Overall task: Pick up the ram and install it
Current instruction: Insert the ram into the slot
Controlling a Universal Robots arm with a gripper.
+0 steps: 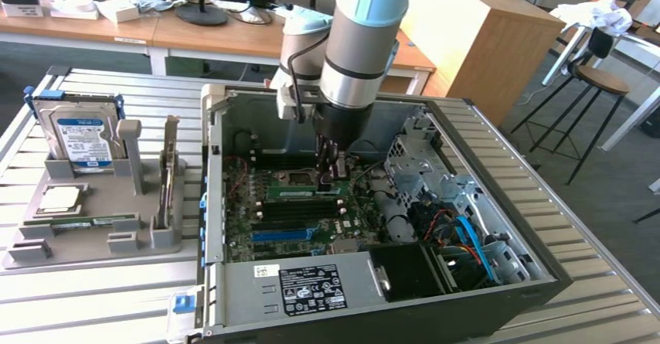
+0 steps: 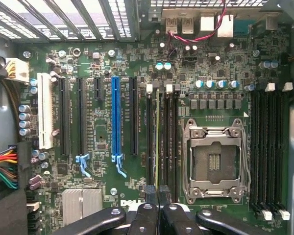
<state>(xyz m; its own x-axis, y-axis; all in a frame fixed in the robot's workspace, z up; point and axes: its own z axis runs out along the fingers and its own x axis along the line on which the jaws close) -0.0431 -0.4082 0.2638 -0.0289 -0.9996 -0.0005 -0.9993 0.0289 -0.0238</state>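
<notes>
The hand [image 1: 332,178] reaches down into the open computer case [image 1: 474,309] in the middle of the exterior view. Its two fingers [image 2: 149,196] are squeezed almost together. Their tips are right at one end of the ram [image 1: 299,192], a thin green stick near the slots on the motherboard [image 2: 100,132]. The fingers pinch it. The case stands on the counter [image 1: 93,298].

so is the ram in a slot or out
Cannot tell: the ram is on edge near empty slots beside the processor socket, gripper shut on one end.
</notes>
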